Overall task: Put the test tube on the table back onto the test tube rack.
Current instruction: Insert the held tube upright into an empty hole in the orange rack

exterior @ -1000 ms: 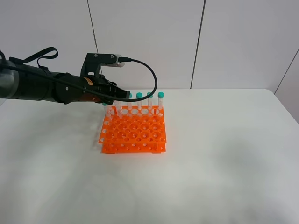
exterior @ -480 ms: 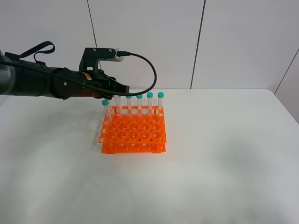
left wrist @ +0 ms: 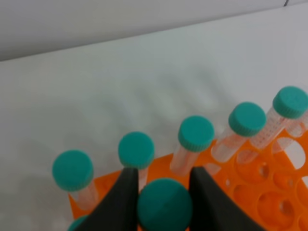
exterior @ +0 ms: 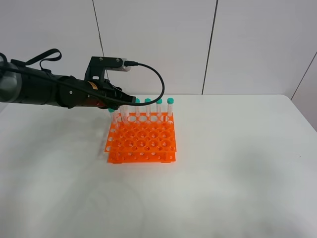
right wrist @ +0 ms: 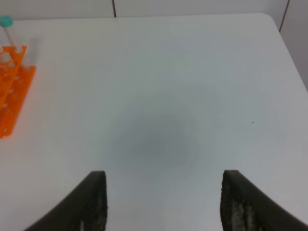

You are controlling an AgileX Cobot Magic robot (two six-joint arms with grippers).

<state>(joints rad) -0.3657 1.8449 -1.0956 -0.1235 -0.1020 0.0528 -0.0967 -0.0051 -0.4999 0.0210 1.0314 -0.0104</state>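
While a row of teal-capped clear tubes [left wrist: 196, 133] stands upright along the far edge of the bright orange two-tier plastic rack [exterior: 141, 141], crowding that side, the left claw [exterior: 128, 101] hangs over the rack's far left corner. It's pinching the slim clear teal-capped test tube [left wrist: 164, 204] at the cap, just beside its neighbours. The right claw [right wrist: 164, 174] is spread wide with nothing between its fingers, over the plain white worktop [exterior: 237, 163], well apart from the rack.

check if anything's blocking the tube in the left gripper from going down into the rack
Nothing visible blocks it. The left gripper is shut on the tube, at the rack beside the back row of capped tubes. Those stand close by, not under it; the hole below is hidden from view.
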